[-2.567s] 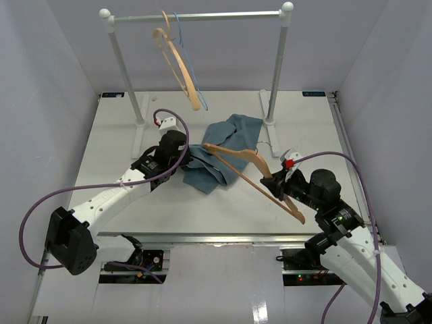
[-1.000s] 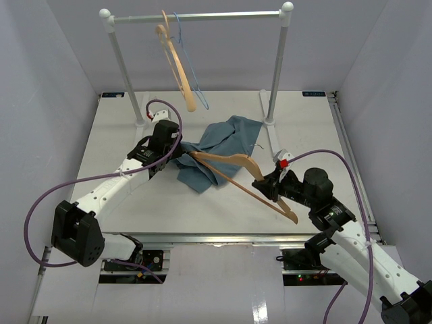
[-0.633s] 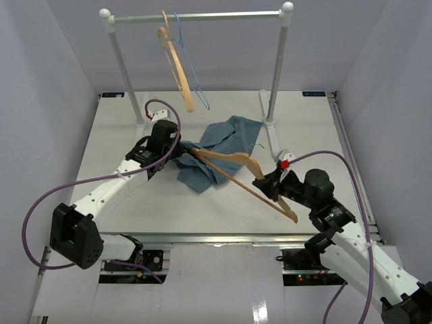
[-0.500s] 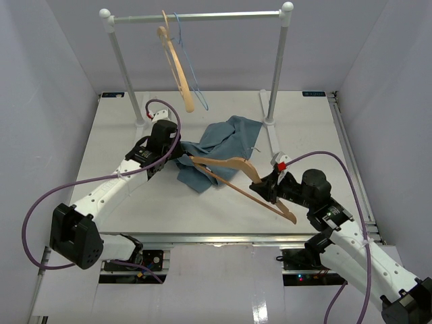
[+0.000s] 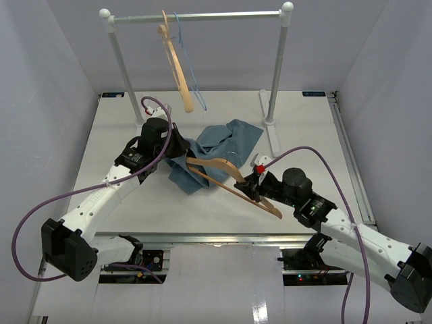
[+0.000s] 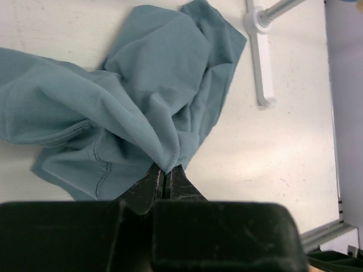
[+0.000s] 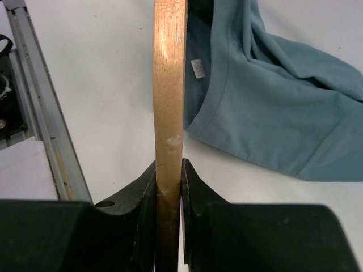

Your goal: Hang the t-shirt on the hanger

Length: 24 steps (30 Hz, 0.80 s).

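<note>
Nearest the bases, the right end effector point(image 5: 251, 187) is clamping the light natural-wood triangular hanger point(image 5: 223, 184) by one of its curved shoulders, jaws closed tight on the wood in the right wrist view point(image 7: 169, 170). The hanger's long axis is running diagonally from near-right to far-left, and its far tip is reaching over the near edge of the crumpled dusty teal-blue t-shirt point(image 5: 223, 138). From the right end effector the t-shirt is lying ahead and slightly to the right, with a ribbed hem and a white label just beside the wooden shoulder point(image 7: 169, 85). Whether the tip is inside any opening cannot be told.

Farther on, the left end effector point(image 5: 177, 147) is pinching a fold of the t-shirt, fingers closed on cloth point(image 6: 167, 173), so the left arm is the one nearer the garment. The rest of the cloth is spreading away across the white surface point(image 5: 115, 135).

Bare surface is lying to the left and near side, giving room for sliding. Beyond, the white tubular rack point(image 5: 196, 16) is standing at the far edge, its right foot just beside the cloth.
</note>
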{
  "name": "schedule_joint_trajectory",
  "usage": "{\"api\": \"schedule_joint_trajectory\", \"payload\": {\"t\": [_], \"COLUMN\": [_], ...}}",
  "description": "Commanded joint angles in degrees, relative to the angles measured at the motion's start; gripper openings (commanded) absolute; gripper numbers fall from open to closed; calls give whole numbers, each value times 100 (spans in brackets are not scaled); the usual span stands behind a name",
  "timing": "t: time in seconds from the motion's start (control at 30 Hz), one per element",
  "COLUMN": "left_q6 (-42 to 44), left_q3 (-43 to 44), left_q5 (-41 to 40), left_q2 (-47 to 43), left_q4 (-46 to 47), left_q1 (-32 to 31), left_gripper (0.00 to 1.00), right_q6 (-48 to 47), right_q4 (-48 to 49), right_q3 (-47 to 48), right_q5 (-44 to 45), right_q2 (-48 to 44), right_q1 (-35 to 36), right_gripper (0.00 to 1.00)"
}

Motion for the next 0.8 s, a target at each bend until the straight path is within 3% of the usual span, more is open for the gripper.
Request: {"api": "schedule_joint_trajectory", "payload": {"t": [0.0, 0.4, 0.77], "left_q6": [-70, 224, 319], "left_q3": [364, 724, 884], "left_q5": [474, -345, -163], "left_q2": [-272, -143, -23], "left_q4": [93, -452, -447], "left_q1": [8, 8, 8], "left_gripper": [0, 0, 0], "right_q6": [-393, -521, -672], "right_q4": [550, 722, 969], "right_q3": [365, 144, 342], "right_q5": [1192, 1683, 1511], "right_q2": [23, -528, -13], "right_q1": [369, 476, 489], "right_gripper": [8, 8, 8]}}
